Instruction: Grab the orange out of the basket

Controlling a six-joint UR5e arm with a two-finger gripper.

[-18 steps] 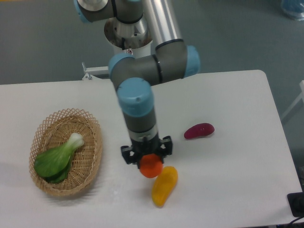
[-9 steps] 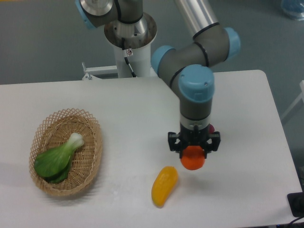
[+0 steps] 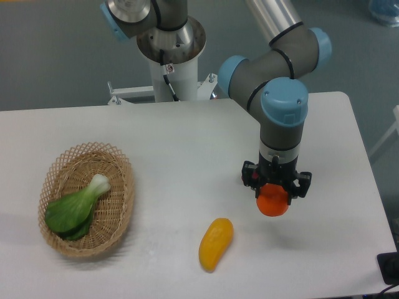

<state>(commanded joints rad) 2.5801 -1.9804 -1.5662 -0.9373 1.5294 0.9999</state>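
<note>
The orange (image 3: 273, 202) is small, round and bright orange. It sits between the fingers of my gripper (image 3: 274, 198), which is shut on it over the right part of the white table, far from the basket. The woven tan basket (image 3: 121, 187) lies at the left of the table and holds a green bok choy (image 3: 75, 209). The orange hangs well above the table.
A yellow-orange mango-like fruit (image 3: 216, 243) lies on the table to the lower left of the gripper. The robot's base (image 3: 169, 43) stands behind the table's far edge. The table's right edge (image 3: 368, 168) is near the gripper.
The arm has carried the orange to the right, from beside the yellow fruit to the right part of the table. It now hides the dark red object seen earlier.
</note>
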